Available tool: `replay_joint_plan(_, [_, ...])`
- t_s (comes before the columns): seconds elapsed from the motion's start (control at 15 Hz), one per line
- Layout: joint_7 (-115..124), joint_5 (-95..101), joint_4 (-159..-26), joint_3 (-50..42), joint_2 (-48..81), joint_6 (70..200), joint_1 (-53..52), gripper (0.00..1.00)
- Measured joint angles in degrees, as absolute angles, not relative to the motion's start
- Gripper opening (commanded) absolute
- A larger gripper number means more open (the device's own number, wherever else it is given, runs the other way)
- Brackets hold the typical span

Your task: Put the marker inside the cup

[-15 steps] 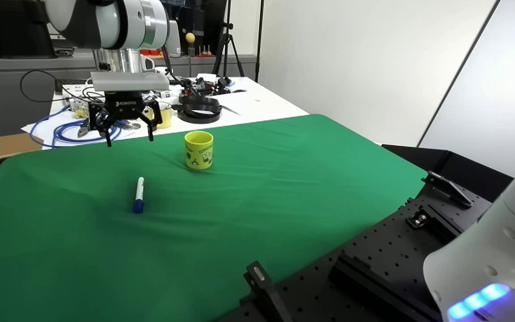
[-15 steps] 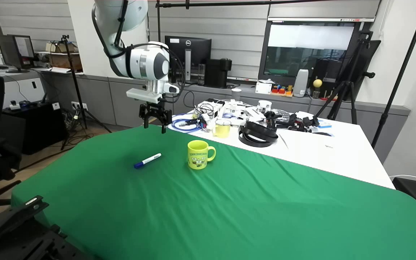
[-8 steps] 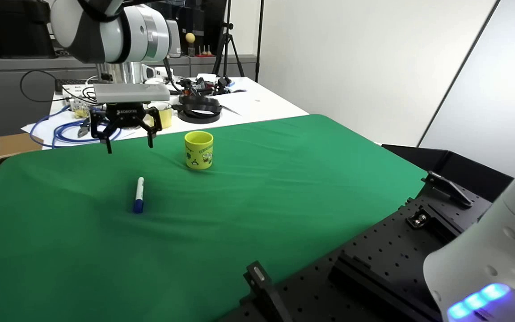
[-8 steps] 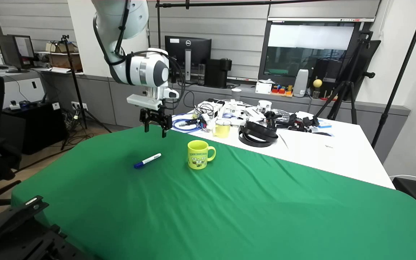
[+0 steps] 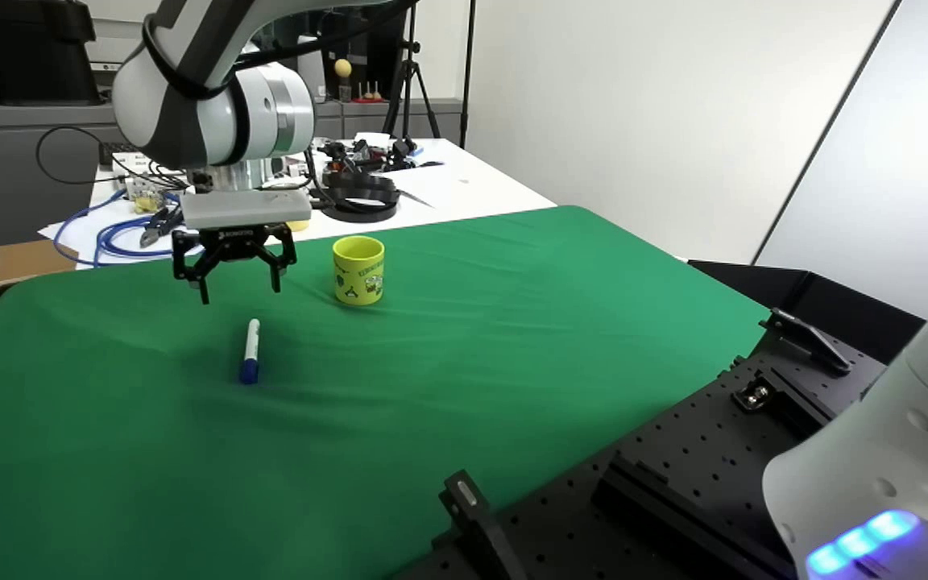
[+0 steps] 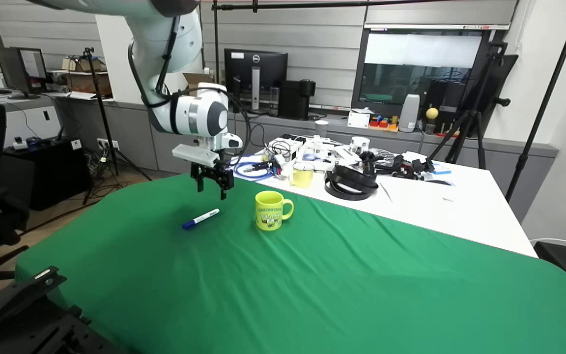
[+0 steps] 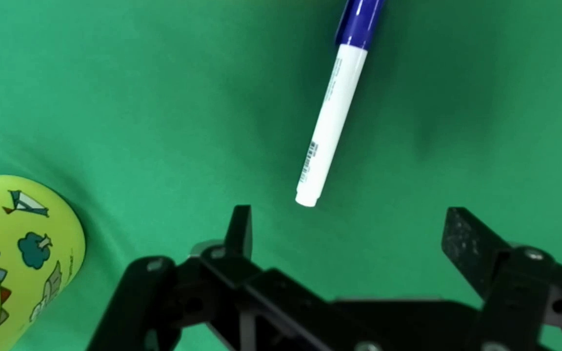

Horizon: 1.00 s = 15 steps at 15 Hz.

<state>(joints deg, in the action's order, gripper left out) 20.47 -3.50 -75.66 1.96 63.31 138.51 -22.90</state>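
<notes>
The white marker with a dark blue cap lies flat on the green cloth in both exterior views [image 5: 251, 346] [image 6: 203, 218]. In the wrist view the marker [image 7: 332, 122] points away from the jaws, its blue cap end cut off by the top edge. The yellow-green cup stands upright beside it in both exterior views [image 5: 358, 278] [image 6: 268, 212]; its side shows at the left of the wrist view [image 7: 22, 248]. My gripper [image 5: 240, 293] [image 6: 212, 192] is open and empty above the cloth, near the marker's white end. Its fingertips [image 7: 349, 212] are wide apart with only cloth between them.
A white table [image 6: 435, 211] behind the cloth holds blue cable [image 6: 251, 169], a black strap coil [image 6: 349, 183] and another yellow cup [image 6: 302, 175]. A black perforated base plate [image 5: 673, 483] lies at the cloth's near edge.
My gripper has moved down toward the cloth and closer to the marker's white end, staying open. The marker and the cup have not moved.
</notes>
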Motion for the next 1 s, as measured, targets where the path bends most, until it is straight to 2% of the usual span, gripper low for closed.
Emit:
replay_joint_plan(0.4, [21.0,-3.5,-78.6,2.0,65.0,145.2,-22.9,1.00])
replay_joint_plan(0.47, [21.0,-3.5,-79.1,2.0,65.1,146.0,-23.0,0.75])
replay_joint_plan(0.53, [21.0,-3.5,-79.4,2.0,65.3,146.5,-23.0,0.75])
replay_joint_plan(1.0, [21.0,-3.5,-80.8,2.0,65.8,147.7,-23.5,0.25])
